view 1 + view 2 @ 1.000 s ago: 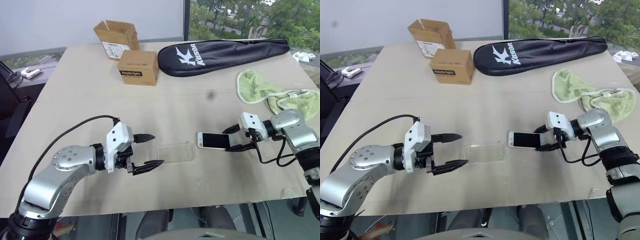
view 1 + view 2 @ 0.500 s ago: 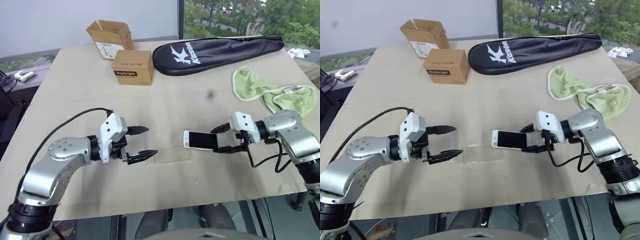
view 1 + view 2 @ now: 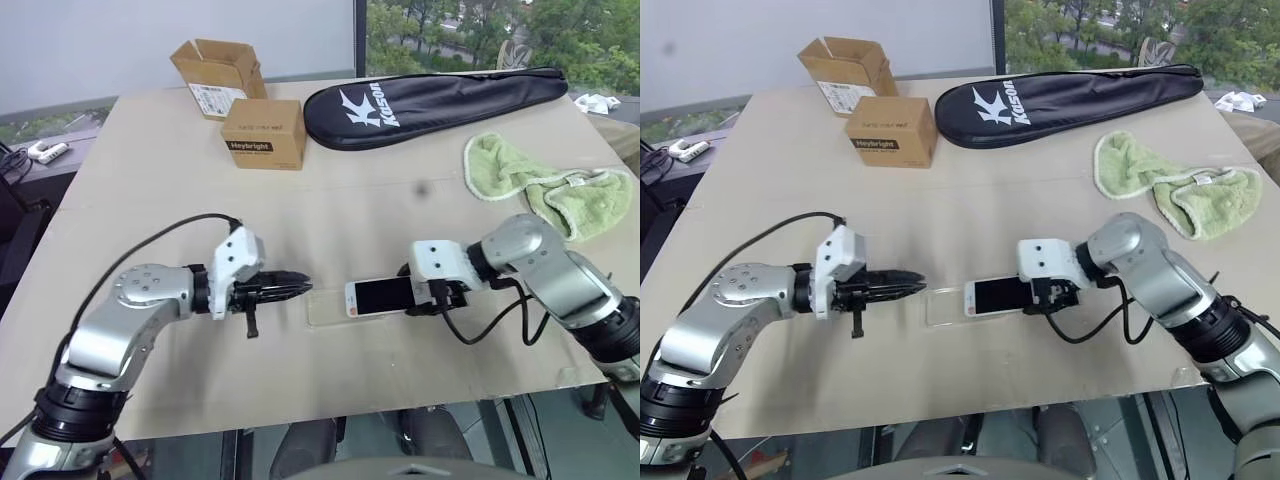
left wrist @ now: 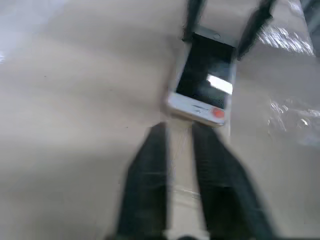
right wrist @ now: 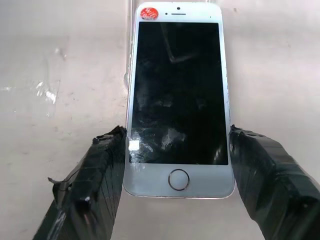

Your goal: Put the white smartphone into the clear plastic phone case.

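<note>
Between the two arms, near the table's front edge, lies the clear plastic phone case, flat, its near end at the tips of the left gripper. That gripper's jaws are drawn together at the case's end, though blur in the left wrist view leaves it uncertain whether they touch it; the likely purpose is to pin the thin shell so it cannot slide while the phone is pushed in. Opposite, the right gripper is clamped on the white smartphone, one finger on each long edge near the home-button end, screen up. Gripping the rear end leaves the forward end free beyond the jaws to enter the case; that free end already overlaps the case's far end. Against the frame a second earlier, the left jaws, then spread wide and short of the case, have closed at its end, and the right gripper has carried the phone from just beside the case to over its far end. Cardboard boxes, a racket bag and a green cloth sit well away.
</note>
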{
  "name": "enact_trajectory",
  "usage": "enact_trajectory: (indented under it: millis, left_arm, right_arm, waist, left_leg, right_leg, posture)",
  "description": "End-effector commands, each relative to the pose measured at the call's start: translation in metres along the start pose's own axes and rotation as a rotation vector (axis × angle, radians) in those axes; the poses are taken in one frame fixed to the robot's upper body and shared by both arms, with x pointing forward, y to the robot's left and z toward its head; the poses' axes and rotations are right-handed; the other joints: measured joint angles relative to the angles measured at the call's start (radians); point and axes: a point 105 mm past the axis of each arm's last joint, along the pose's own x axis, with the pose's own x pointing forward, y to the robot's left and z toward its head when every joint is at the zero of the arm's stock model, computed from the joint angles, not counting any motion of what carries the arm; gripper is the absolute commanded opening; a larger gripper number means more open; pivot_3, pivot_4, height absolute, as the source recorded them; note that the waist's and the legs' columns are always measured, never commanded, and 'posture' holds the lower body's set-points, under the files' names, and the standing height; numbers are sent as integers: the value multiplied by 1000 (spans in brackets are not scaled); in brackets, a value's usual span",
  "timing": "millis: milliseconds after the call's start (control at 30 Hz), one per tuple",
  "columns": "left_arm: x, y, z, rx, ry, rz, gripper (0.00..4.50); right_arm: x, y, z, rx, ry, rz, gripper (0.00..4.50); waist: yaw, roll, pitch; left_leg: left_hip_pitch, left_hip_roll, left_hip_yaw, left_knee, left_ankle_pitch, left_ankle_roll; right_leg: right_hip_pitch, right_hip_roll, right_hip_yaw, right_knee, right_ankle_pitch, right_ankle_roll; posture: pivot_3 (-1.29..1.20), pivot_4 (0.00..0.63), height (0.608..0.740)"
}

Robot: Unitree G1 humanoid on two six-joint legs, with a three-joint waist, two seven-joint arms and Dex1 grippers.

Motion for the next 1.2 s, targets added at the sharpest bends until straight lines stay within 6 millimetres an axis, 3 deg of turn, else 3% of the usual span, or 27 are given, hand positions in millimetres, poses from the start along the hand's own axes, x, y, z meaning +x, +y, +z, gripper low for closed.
enact_trajectory:
  millis: [33, 633, 1200]
  left_arm:
    - [4, 4, 6, 51, -23, -7, 24]
    - [48, -10, -7, 117, -17, -162, 24]
    - [55, -16, -13, 128, 28, -152, 24]
  right_arm:
    - [0, 0, 10, -46, 40, 4, 2819]
    - [7, -5, 22, -69, 109, 15, 2819]
    - [8, 2, 24, -100, 125, 38, 2819]
  waist:
    - [1, 0, 0]
    - [-1, 0, 0]
    - [-1, -1, 0]
  left_leg:
    - [0, 0, 0, 0, 0, 0]
    - [-1, -1, 0, 1, 0, 0]
    - [0, -1, 0, 2, 0, -1]
  right_leg:
    - [0, 0, 0, 0, 0, 0]
    - [-1, 0, 0, 2, 0, 0]
    - [-1, 0, 0, 2, 0, 0]
  posture:
    - [0, 150, 740]
    - [0, 150, 740]
    - [0, 150, 740]
